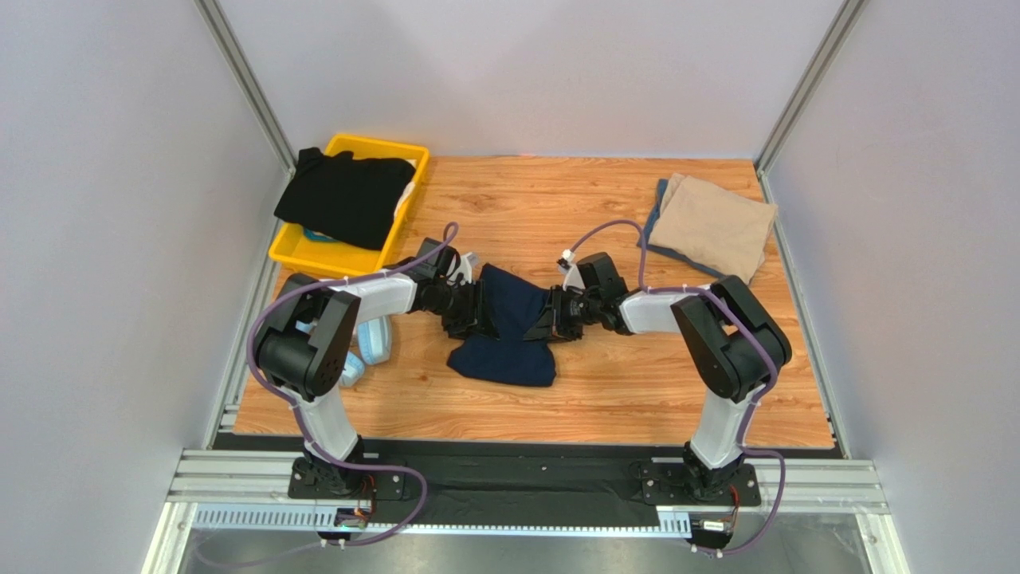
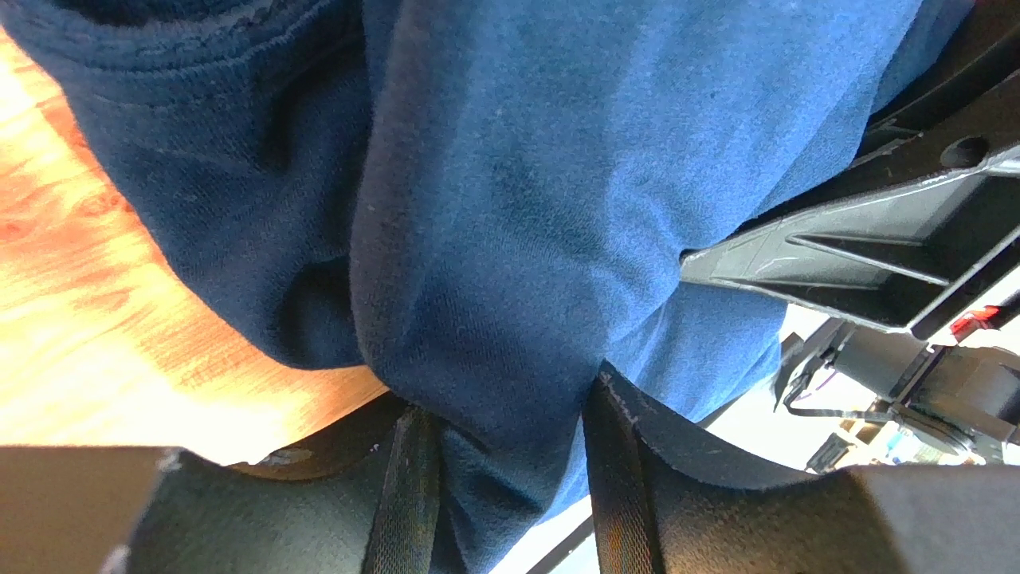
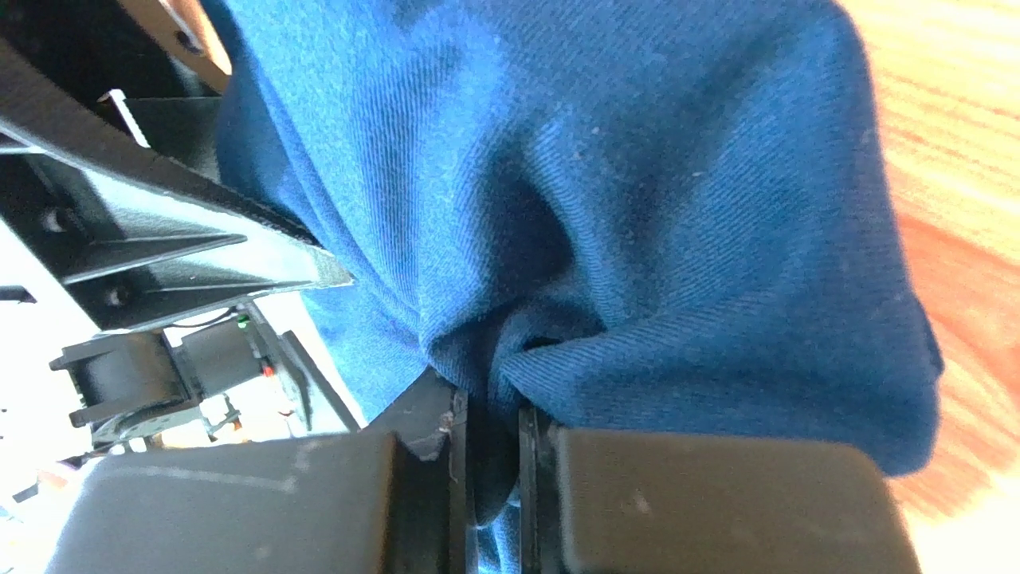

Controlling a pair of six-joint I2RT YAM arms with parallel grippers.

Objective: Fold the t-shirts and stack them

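Right wrist shows navy t-shirt [image 3: 623,179] pinched inside right gripper [image 3: 491,466].

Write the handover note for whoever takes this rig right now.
Hands: the right hand is shut on a fold of the navy t-shirt. The left hand has its fingers on either side of another fold; whether it grips is unclear.
Shirts: the navy t-shirt is bunched mid-table between both hands. The tan t-shirt lies folded in the far right corner. The black t-shirt is draped over the yellow bin, far left.
Done: the tan one looks folded.
Left: fold the navy and black, then stack all three.
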